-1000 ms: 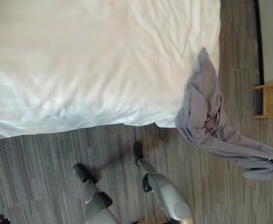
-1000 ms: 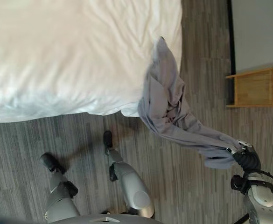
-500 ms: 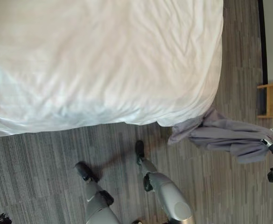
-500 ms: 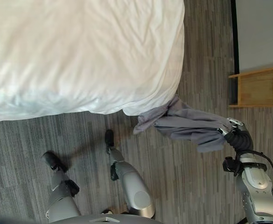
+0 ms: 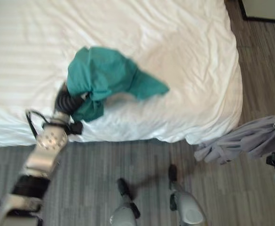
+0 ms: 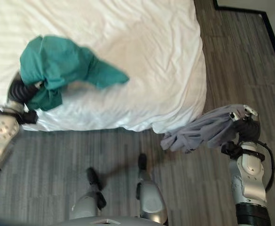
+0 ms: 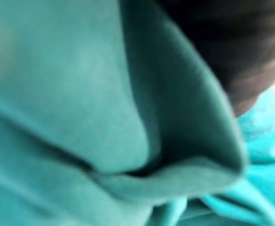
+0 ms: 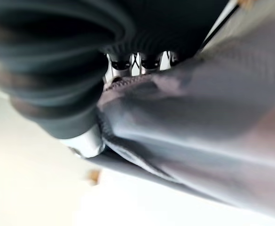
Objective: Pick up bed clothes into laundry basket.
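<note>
Grey garment — soft, wrinkled cloth, bunched at one end in my right hand, fingers curled round the fabric, pinching it tight. In the right wrist view the grey cloth runs taut straight out from under my dark-tipped fingers. From the hand the rest trails out toward the bed's near right corner and droops in loose folds above the floor, its free end hanging just beside the overhanging white sheet — cannot tell if it touches the floor.

Teal garment — second piece, brighter, thick folds, held up above the white sheet near the bed's front edge, one flap stretched out toward the middle of the mattress. My left hand is at the near side of that bunch, dark ribbed cover showing, fingers closed on the cloth. The left wrist view shows teal folds right up against the dark cover.

Bed takes up the upper part of both eye views, sheet rumpled, grey wood-look floor in front and to the right.
</note>
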